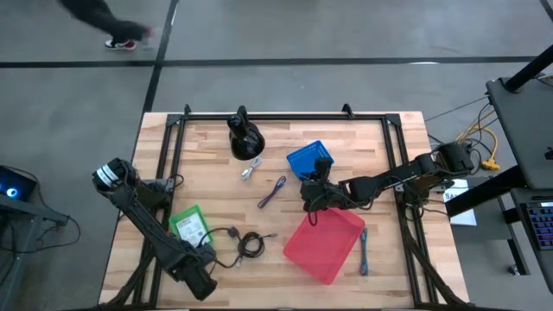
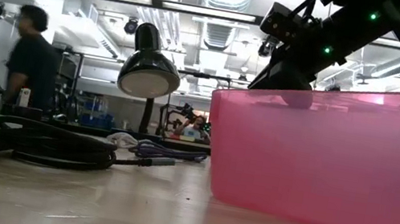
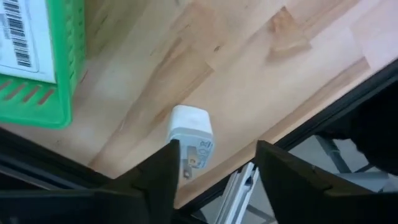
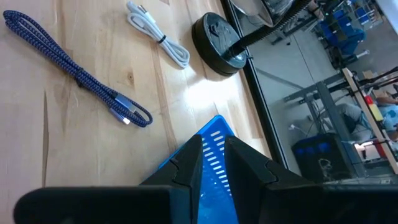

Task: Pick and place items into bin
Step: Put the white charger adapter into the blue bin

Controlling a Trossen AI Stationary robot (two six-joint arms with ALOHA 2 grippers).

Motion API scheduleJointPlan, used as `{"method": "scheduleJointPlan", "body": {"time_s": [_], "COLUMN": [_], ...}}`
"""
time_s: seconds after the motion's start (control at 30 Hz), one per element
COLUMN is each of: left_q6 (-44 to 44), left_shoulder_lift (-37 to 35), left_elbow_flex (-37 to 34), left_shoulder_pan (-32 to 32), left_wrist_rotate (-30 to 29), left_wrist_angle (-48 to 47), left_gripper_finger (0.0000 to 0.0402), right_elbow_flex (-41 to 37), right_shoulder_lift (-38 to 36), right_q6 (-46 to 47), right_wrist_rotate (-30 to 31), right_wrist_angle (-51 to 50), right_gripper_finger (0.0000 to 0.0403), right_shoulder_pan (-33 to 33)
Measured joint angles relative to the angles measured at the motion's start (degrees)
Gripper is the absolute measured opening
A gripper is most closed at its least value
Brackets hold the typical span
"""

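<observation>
My left gripper point(image 1: 200, 275) is open, low near the table's near edge; a white plug block point(image 3: 190, 138) lies on the wood just ahead of it, close to one finger point(image 3: 163, 169). My right gripper point(image 1: 314, 185) is at the near edge of a blue slatted basket point(image 1: 308, 159), nearly shut above it. A purple cable point(image 4: 74, 74), a white cable point(image 4: 158, 38) and a black coiled cable point(image 1: 248, 243) lie flat on the table. A blue cable point(image 1: 364, 250) lies beside the red bin point(image 1: 324, 246). My right gripper holds no part of the blue basket, hovering above the basket's near side. The basket rests on the table.
A green basket point(image 1: 190, 226) with a labelled packet stands by my left arm. A black rounded lamp stand point(image 1: 244, 138) is at the far middle, its round base point(image 4: 214, 40) near the white cable. A person point(image 2: 30, 59) walks in the room beyond the table.
</observation>
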Motion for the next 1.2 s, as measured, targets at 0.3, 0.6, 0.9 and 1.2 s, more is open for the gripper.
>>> {"method": "scheduleJointPlan", "body": {"time_s": [0.3, 0.6, 0.9, 1.2], "left_q6": [3.85, 3.92, 3.9, 3.92], "left_shoulder_lift": [1.07, 2.96, 3.24, 3.24], "left_elbow_flex": [-2.24, -2.8, -3.54, -4.09], "left_shoulder_pan": [-1.56, -2.6, -4.17, -5.13], "left_wrist_rotate": [-0.05, 0.36, 0.75, 0.77], "left_wrist_angle": [0.14, 1.32, 4.45, 4.9], "left_gripper_finger": [0.0244, 0.0244, 0.0244, 0.0244], "right_elbow_flex": [0.0, 0.0, -0.02, -0.02], "right_shoulder_lift": [0.0, 0.0, 0.0, 0.0], "right_q6": [0.0, 0.0, 0.02, 0.0], "right_wrist_rotate": [0.0, 0.0, 0.0, 0.0], "right_wrist_angle": [-0.02, -0.02, -0.04, -0.07], "right_gripper_finger": [0.0057, 0.0057, 0.0057, 0.0057], "right_shoulder_pan": [0.0, 0.0, 0.02, 0.01]}}
